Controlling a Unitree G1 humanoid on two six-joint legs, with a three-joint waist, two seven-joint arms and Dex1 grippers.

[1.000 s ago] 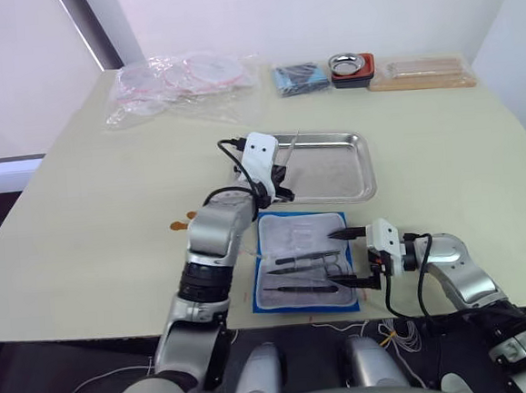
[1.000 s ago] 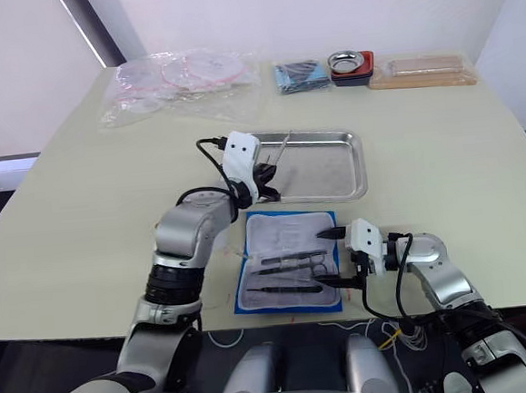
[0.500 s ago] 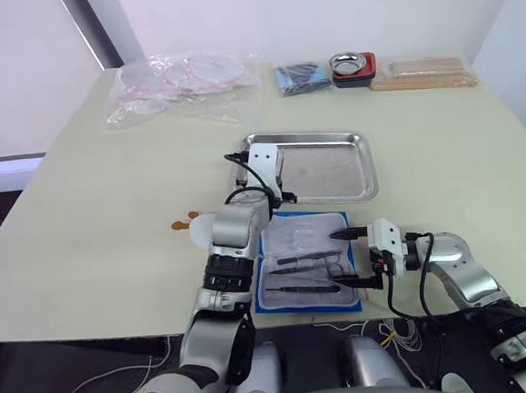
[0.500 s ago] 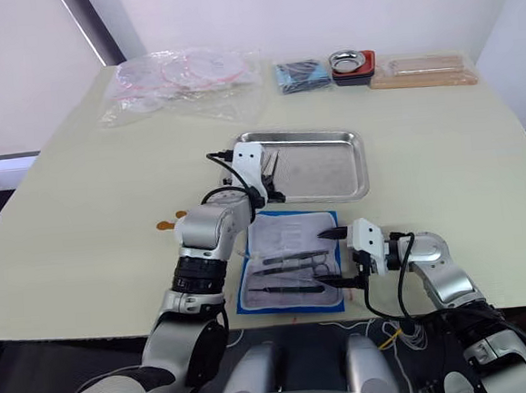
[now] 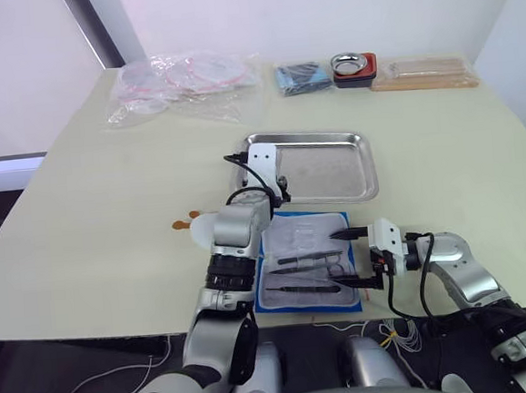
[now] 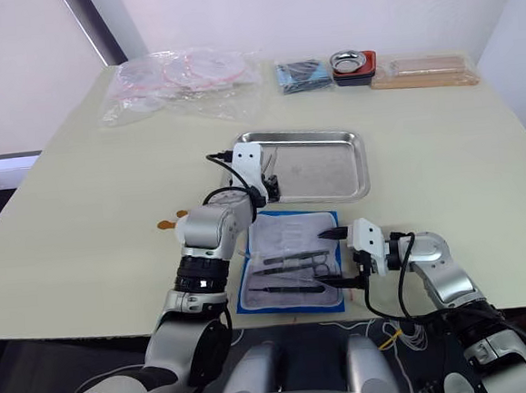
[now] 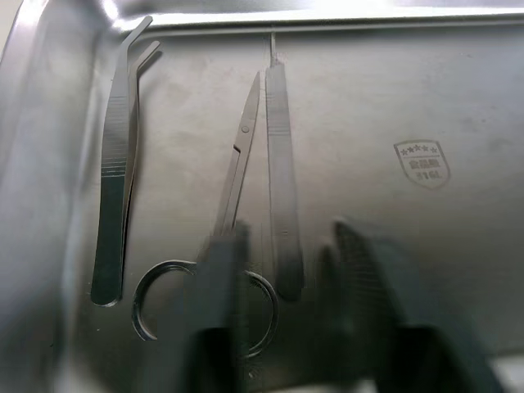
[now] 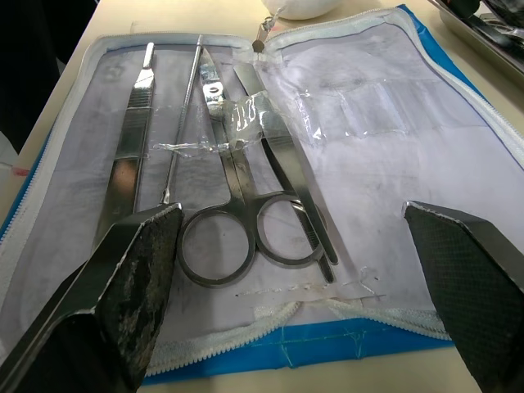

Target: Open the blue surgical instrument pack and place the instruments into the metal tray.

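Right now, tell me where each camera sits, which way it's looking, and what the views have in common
Left eye and right eye views: on the head, looking forward and down over both arms at the table, the open blue surgical instrument pack and the metal tray.
Left wrist view: on the left wrist, close over the metal tray, where three instruments lie; the left gripper frames it.
Right wrist view: on the right wrist, facing the open pack between the right gripper fingers.
Shared: head views and the left wrist view show the tray.
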